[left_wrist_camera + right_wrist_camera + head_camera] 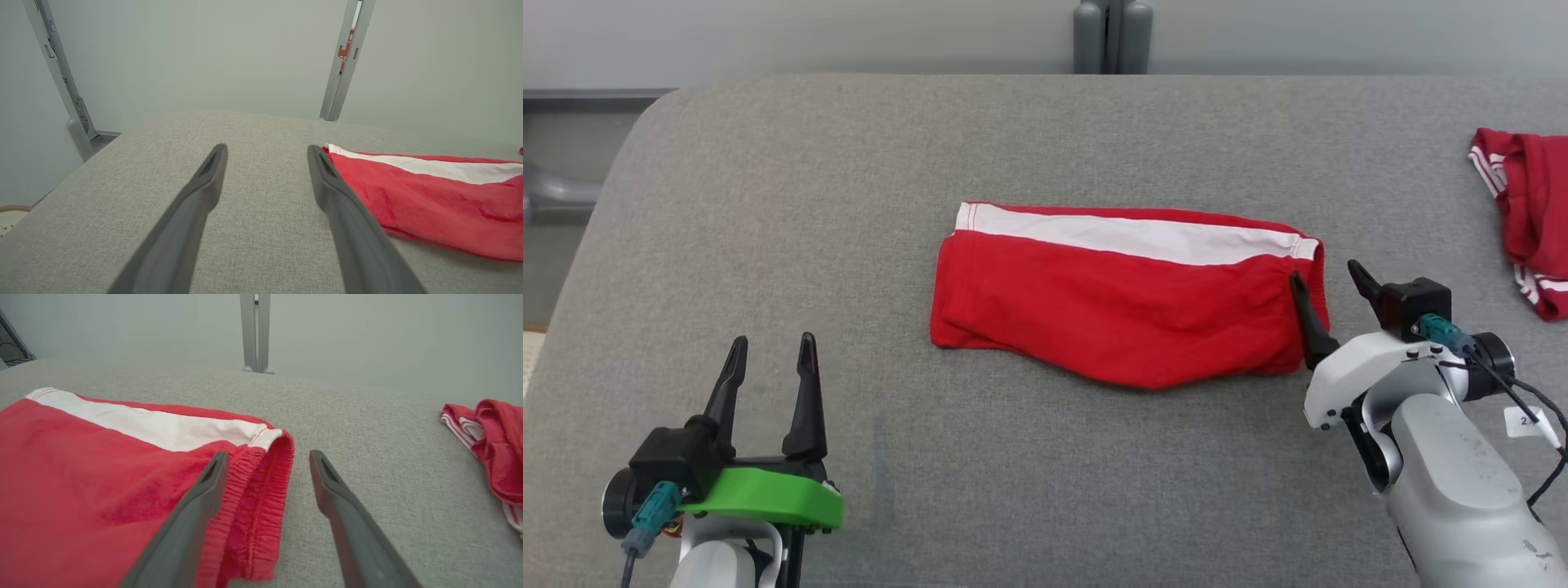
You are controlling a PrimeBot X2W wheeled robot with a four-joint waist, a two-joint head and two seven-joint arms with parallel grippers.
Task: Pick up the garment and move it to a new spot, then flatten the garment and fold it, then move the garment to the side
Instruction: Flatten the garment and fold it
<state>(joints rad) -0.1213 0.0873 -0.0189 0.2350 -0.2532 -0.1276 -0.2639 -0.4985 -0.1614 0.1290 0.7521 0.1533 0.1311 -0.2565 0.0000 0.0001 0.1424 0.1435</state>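
— Looking for the garment (pixel 1119 306).
— Spotted near the middle of the grey counter (pixel 849 204): red, folded into a long flat band, with a white stripe along the far edge and the gathered waistband at the robot's right end.
— And the right gripper (pixel 1325 272)?
— Hangs low at that waistband end, jaws spread wide, gripping nothing. From the right wrist view, straddling the waistband edge: one finger over the red cloth, the other over bare grey fabric just beside it. Cannot tell whether touching the cloth.
— The left gripper (pixel 773 339)?
— Sits near the front left of the counter, well apart from the garment, jaws likewise wide and empty. From the left wrist view, pointing across bare counter, with the garment's plain end off to one side.
— Anything else up there?
— A second red piece (pixel 1531 220) with white stripes, bunched at the far right edge, well apart from the folded one. Beyond the counter, a grey post (pixel 1112 37) against a pale wall.
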